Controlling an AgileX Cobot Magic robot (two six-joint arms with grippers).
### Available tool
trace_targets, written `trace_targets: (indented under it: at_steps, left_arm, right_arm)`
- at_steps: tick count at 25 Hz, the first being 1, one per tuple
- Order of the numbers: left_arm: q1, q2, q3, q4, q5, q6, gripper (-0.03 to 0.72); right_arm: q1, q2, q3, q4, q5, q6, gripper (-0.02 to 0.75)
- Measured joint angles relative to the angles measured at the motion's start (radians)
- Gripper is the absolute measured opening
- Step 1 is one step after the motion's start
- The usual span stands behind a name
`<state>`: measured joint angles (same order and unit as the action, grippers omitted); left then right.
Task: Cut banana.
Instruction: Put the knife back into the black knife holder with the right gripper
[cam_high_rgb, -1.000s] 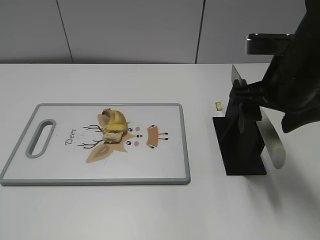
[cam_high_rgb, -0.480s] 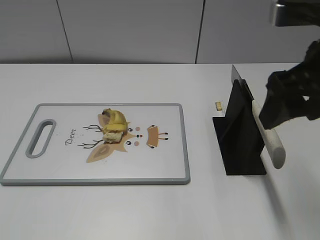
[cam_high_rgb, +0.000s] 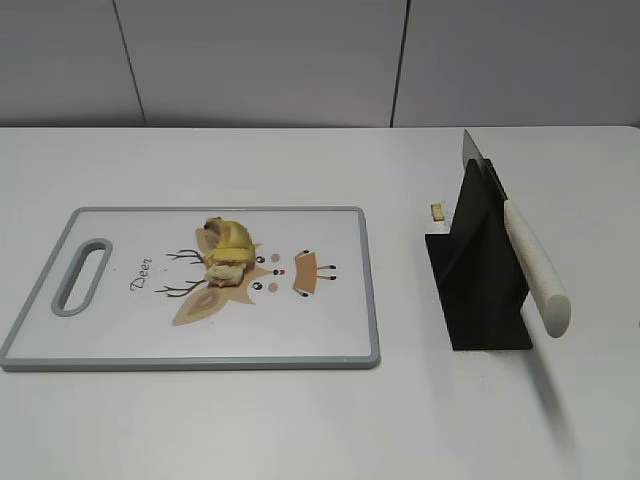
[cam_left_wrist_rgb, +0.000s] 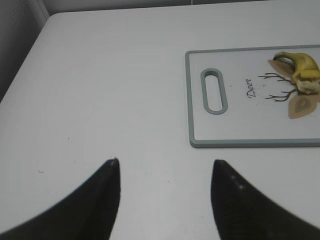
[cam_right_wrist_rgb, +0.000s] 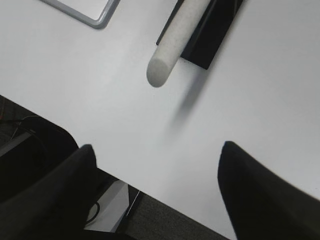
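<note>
right hand (cam_right_wrist_rgb: 155, 192) open; knife (cam_high_rgb: 520, 245) handle slants toward camera.

My exterior view looks down at a slant from the front across the table (cam_high_rgb: 300, 430), taking in the board (cam_high_rgb: 190, 290) and the knife (cam_high_rgb: 530, 265). My left wrist view faces the table from off the board's (cam_left_wrist_rgb: 250, 95) handle end. My right wrist view looks down from high over the knife's (cam_right_wrist_rgb: 175, 40) handle and the table edge.

Knife (cam_high_rgb: 533, 262) in stand (cam_high_rgb: 482, 275) — banana (cam_high_rgb: 229, 250) on board (cam_high_rgb: 330, 320).
</note>
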<state>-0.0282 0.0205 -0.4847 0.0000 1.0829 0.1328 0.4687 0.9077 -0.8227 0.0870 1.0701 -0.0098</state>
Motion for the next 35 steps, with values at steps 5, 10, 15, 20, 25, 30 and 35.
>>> trace_targets:
  at_steps: [5, 10, 15, 20, 25, 30, 35]
  left_arm:
    - [0.000, 0.000, 0.000, 0.000, 0.000, 0.000, 0.545]
    - [0.000, 0.000, 0.000, 0.000, 0.000, 0.000, 0.545]
    - [0.000, 0.000, 0.000, 0.000, 0.000, 0.000, 0.545]
    - [0.000, 0.000, 0.000, 0.000, 0.000, 0.000, 0.545]
    - [0.000, 0.000, 0.000, 0.000, 0.000, 0.000, 0.545]
    - [0.000, 0.000, 0.000, 0.000, 0.000, 0.000, 0.545]
    - [0.000, 0.000, 0.000, 0.000, 0.000, 0.000, 0.545]
  right_arm:
    - [0.000, -0.171, 0.112, 0.001, -0.011, -0.018, 0.573]
    - [0.000, -0.346, 0.201, 0.001, -0.011, -0.052, 0.573]
    - [0.000, -0.497, 0.294, 0.001, -0.016, -0.055, 0.573]
    - [0.000, -0.611, 0.314, 0.001, -0.021, -0.055, 0.573]
    - [0.000, -0.692, 0.314, 0.002, -0.021, -0.055, 0.573]
    - [0.000, -0.785, 0.314, 0.004, -0.022, -0.055, 0.573]
    - [0.000, -0.873, 0.314, 0.005, -0.022, -0.055, 0.573]
